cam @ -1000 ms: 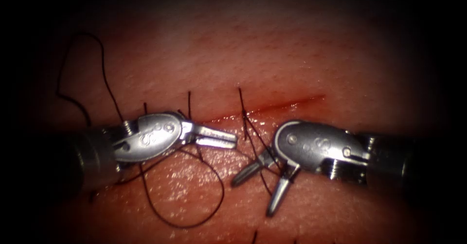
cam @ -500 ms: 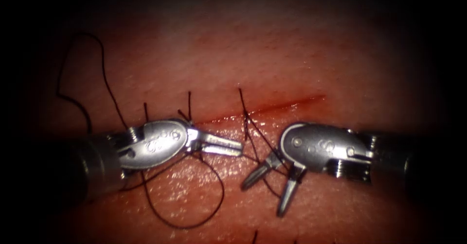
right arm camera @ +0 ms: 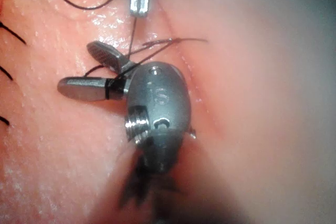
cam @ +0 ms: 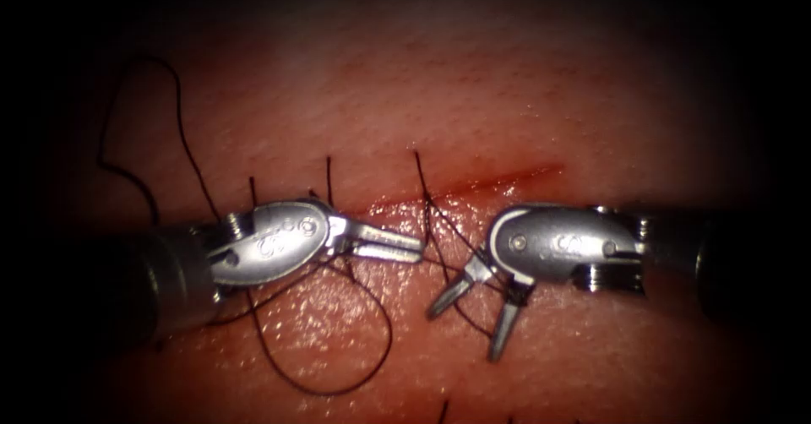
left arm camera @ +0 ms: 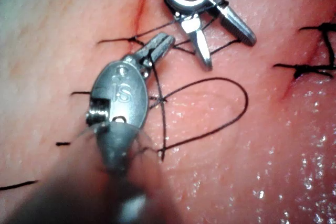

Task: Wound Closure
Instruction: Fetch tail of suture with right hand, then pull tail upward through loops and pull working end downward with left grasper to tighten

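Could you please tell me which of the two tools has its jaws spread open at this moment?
The right arm's tool: its jaws stand wide apart, with thread lying between them. The left arm's tool has its jaws close together, pointing toward the right arm's tool.

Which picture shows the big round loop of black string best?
The left wrist view: the black thread loop lies whole and close on the pink tissue. The endoscope view shows it darker, farther away. The right wrist view catches just an arc.
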You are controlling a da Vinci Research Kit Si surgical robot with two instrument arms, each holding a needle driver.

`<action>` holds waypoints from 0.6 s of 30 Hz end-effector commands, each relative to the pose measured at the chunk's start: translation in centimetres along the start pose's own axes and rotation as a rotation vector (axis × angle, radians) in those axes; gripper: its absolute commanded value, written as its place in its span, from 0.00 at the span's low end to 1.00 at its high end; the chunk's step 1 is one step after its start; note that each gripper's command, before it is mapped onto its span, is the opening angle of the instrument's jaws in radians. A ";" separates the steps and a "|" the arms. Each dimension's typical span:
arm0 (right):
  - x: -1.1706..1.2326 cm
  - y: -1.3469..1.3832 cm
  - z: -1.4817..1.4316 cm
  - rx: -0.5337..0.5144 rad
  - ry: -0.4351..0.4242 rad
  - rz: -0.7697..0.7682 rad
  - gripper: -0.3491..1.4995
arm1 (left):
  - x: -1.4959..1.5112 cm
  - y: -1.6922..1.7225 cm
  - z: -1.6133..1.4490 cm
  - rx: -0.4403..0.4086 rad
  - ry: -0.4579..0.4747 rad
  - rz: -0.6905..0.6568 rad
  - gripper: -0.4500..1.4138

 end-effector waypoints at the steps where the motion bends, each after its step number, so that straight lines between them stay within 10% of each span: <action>1: -0.02 0.12 0.01 -0.002 0.007 -0.002 0.00 | -0.04 -0.04 0.05 -0.001 0.001 0.002 0.00; 18: 0.34 0.53 -0.38 -0.090 0.231 0.191 0.00 | -0.07 0.07 0.00 -0.011 -0.002 0.005 0.00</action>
